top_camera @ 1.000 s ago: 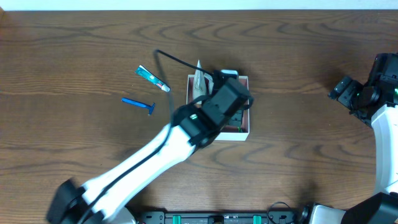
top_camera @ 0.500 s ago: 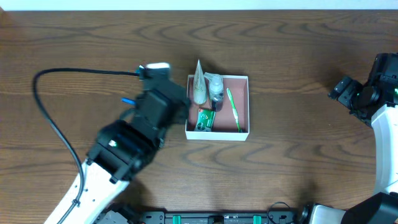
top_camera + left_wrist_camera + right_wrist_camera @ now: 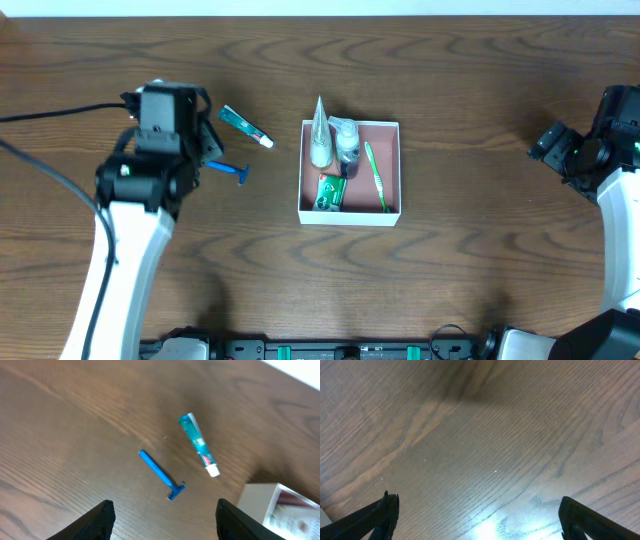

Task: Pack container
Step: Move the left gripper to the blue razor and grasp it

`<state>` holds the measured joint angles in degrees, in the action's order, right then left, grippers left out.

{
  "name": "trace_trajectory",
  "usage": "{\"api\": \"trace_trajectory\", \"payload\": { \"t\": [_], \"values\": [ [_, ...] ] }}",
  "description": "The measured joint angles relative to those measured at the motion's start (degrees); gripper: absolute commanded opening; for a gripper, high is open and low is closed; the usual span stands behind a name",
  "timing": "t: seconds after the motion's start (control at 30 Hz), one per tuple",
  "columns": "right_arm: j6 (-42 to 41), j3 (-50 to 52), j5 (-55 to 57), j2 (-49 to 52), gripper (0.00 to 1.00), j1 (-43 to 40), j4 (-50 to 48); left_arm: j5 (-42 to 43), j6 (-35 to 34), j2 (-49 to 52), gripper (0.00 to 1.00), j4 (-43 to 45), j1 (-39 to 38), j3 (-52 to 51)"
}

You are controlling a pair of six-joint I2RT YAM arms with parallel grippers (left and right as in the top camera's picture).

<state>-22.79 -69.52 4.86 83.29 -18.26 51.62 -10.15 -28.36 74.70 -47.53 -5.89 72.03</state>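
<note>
Holding the left gripper (image 3: pixel 164 512) above the table (image 3: pixel 480 80), well left of the container (image 3: pixel 350 216), fingers spread wide apart and clamping nothing. Looking down through the left wrist camera on a blue razor (image 3: pixel 161 475) and a teal toothpaste tube (image 3: pixel 198 444), both lying flat on the bare wood outside the container, near each other but not touching. Showing the razor head and the tube's white cap each pointing toward the container. Catching one white corner of the container at the lower right of that view.

Sitting near the table's middle, open top up: the container, thin white walls around a reddish-brown floor. Carrying four items inside:
- a pale cone-shaped tube (image 3: pixel 320 135) along the left wall, its tip poking past the wall at the top of the overhead view;
- a small clear bottle (image 3: pixel 346 140) just beside the cone;
- a green packet (image 3: pixel 330 192) below both, toward the lower left corner;
- a green toothbrush (image 3: pixel 375 175) lying lengthwise in the right half.

Holding the right gripper (image 3: pixel 480 512) toward the table's right side, well apart from the container, fingers spread wide and gripping nothing. Showing only bare wood grain between them in the right wrist view.
</note>
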Motion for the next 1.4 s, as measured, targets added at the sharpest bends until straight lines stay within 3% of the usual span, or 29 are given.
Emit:
{"api": "trace_trajectory", "payload": {
  "t": [0.17, 0.57, 0.93, 1.4],
  "values": [
    [0.0, 0.0, 0.0, 0.0, 0.99, 0.0, 0.0, 5.2, 0.13, 8.24, 0.66, 2.56, 3.61, 0.0],
    [0.0, 0.0, 0.0, 0.0, 0.99, 0.0, 0.0, 12.04, -2.19, 25.75, 0.65, 6.88, 3.8, 0.0],
    [0.0, 0.0, 0.0, 0.0, 0.99, 0.0, 0.0, 12.98, -7.45, 31.52, 0.64, 6.99, 3.8, 0.0],
    [0.0, 0.0, 0.0, 0.0, 0.99, 0.0, 0.0, 13.0, -8.33, 37.0, 0.58, 7.06, 3.8, 0.0]
  ]
}}
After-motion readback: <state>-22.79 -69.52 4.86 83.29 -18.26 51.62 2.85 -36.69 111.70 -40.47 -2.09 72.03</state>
